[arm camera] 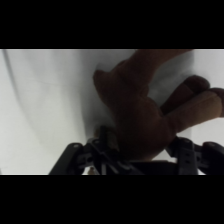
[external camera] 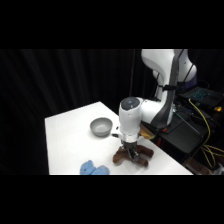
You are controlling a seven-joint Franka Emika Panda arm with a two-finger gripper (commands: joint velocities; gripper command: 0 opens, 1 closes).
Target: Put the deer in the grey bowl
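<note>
The deer [external camera: 134, 156] is a dark brown plush animal lying on the white table near its front right part. My gripper [external camera: 131, 151] has come straight down onto the deer's middle. In the wrist view the deer [arm camera: 137, 100] fills the centre and right, its body running down into my gripper's [arm camera: 144, 156] dark linkage, which hides the lower part of it. The grey bowl [external camera: 101, 127] stands upright on the table, up and to the left of the deer and a short way from it. The wrist view does not show the bowl.
A light blue plush toy [external camera: 94, 169] lies at the table's front edge, left of the deer. The arm's base [external camera: 165, 85] and cables [external camera: 205, 120] stand off the table's right side. The table's right edge [external camera: 165, 152] runs close behind the deer.
</note>
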